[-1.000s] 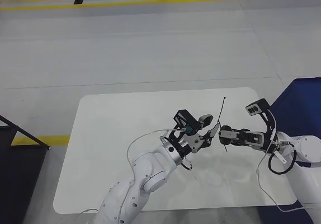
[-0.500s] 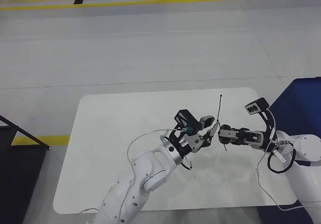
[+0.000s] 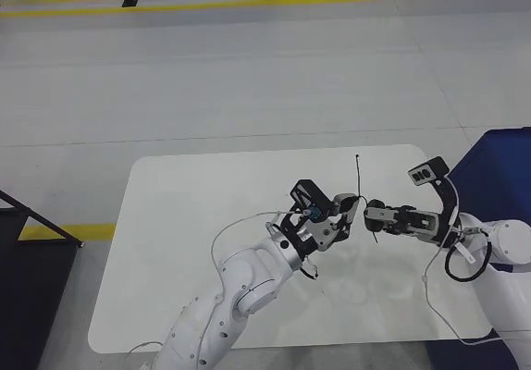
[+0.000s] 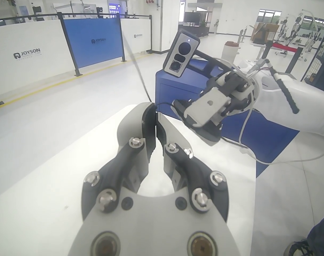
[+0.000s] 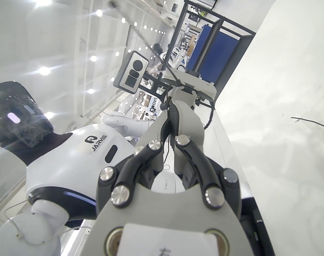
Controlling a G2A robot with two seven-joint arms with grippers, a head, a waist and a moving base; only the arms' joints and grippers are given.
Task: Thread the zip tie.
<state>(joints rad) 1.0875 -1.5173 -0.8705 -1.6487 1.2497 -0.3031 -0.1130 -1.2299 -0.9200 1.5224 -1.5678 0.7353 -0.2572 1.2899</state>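
A thin black zip tie (image 3: 359,180) stands nearly upright above the middle right of the white table (image 3: 201,240). My left gripper (image 3: 349,205) and right gripper (image 3: 367,215) meet tip to tip at its lower part. In the left wrist view my left gripper (image 4: 155,110) is shut on the zip tie (image 4: 136,67), whose strap rises from the fingertips, and a thin stretch runs across to the right gripper (image 4: 179,107). In the right wrist view my right gripper (image 5: 175,97) is shut, with the zip tie (image 5: 140,34) slanting away from its tips to a small head at the end.
A blue cabinet (image 3: 515,176) stands close to the table's right edge, behind the right arm. A thin black strand (image 5: 311,122) hangs from the right gripper. White cables hang from both arms. The left half of the table is bare.
The zip tie's free upper end has swung left and stands more upright. The left gripper has closed, the two grippers' tips still nearly touching.
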